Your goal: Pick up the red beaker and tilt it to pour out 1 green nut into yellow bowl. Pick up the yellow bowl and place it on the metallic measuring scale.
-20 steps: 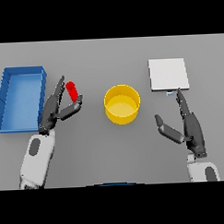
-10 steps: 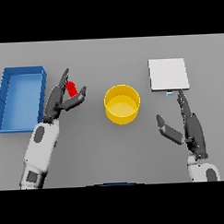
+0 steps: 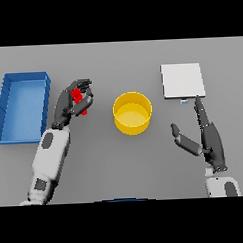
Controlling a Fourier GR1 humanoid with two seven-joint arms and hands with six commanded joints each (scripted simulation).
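Since a moment ago the left hand (image 3: 71, 103) has been closed around the red beaker (image 3: 80, 99), between the blue tray and the yellow bowl (image 3: 132, 113), so pouring seems next.

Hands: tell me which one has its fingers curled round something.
The left hand, between the blue tray and the yellow bowl: its fingers wrap the red beaker. The right hand, below the scale, is open and holds nothing.

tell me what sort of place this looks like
Probably a lab-style bench: a plain grey table with a red beaker in the left hand, a metallic measuring scale and a blue bin.
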